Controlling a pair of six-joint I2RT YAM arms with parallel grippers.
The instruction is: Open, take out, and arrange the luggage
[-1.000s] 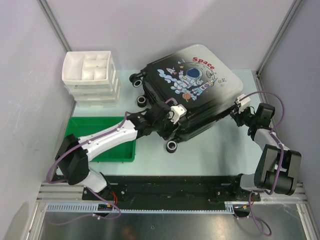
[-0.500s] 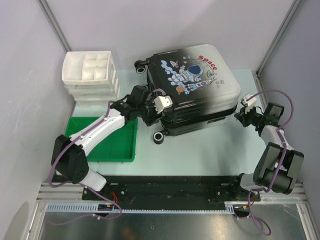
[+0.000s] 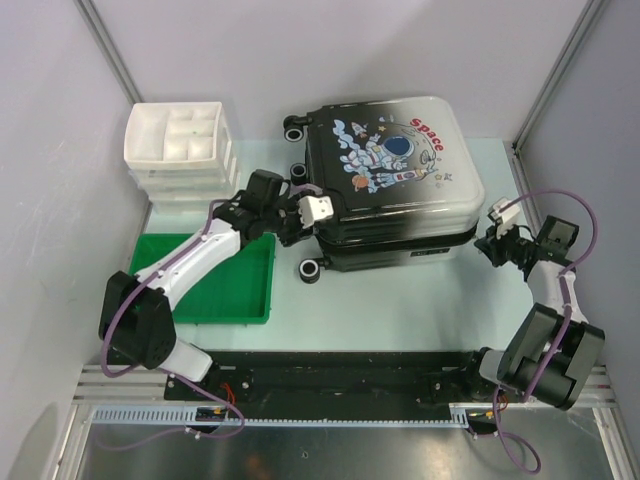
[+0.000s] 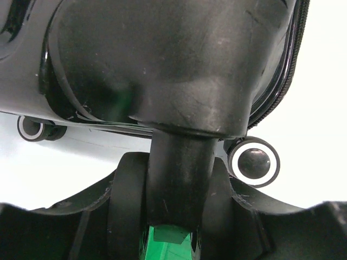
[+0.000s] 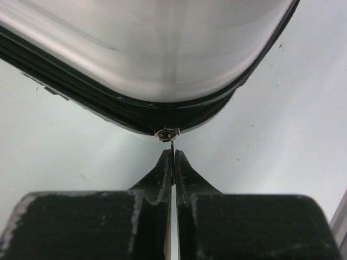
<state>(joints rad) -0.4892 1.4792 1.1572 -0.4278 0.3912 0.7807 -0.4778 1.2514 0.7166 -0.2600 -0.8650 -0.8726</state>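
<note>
The luggage (image 3: pixel 390 160) lies flat with its astronaut side up, wheels toward the left. My left gripper (image 3: pixel 300 215) is at its left end, jaws shut on a black wheel leg (image 4: pixel 179 179). The left fingers (image 4: pixel 127 206) press on both sides of that leg. Another wheel (image 4: pixel 254 164) shows beside it. My right gripper (image 3: pixel 487 240) is at the luggage's near right corner, shut on the thin metal zipper pull (image 5: pixel 172 143), which hangs from its slider (image 5: pixel 167 132). The right fingertips (image 5: pixel 165 162) meet just below the shell (image 5: pixel 162 49). The zip looks closed along the seam.
A white compartmented drawer box (image 3: pixel 180 150) stands at the back left. A flat green tray (image 3: pixel 240 290) lies under my left arm, near left. Grey walls close in the back and sides. Pale table (image 3: pixel 400 300) lies in front of the luggage.
The luggage has swung round so its wheel end went left and back, now lying squarer to the table. My left gripper went with the wheel; my right gripper shifted right and nearer.
</note>
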